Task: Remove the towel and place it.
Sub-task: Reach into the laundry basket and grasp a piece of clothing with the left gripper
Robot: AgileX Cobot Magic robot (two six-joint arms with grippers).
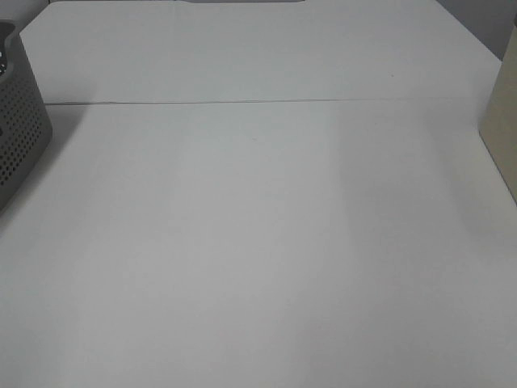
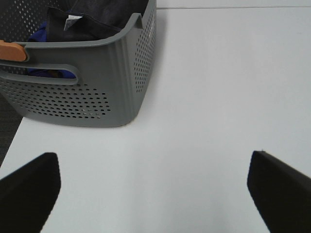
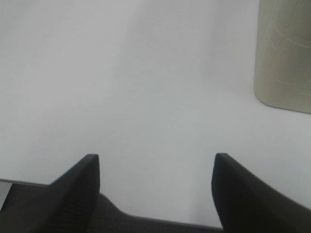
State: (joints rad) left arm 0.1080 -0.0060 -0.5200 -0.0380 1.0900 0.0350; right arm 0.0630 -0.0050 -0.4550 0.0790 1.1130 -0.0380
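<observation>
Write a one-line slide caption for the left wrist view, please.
Open left gripper over the white table, facing the grey perforated basket that holds the dark towel.

White counter [image 1: 258, 242] is spreading out under and ahead of the left hand [image 2: 153, 154] and the right hand [image 3: 156, 156]. A thin seam [image 1: 242, 102] is running straight across it, well ahead of both. A cream unit [image 1: 502, 105] is standing ahead of the right hand, off to its right. Dark textured floor [image 2: 6, 128] is showing past the counter edge left of the left hand. Light is falling soft and even, throwing only faint shadows.
</observation>
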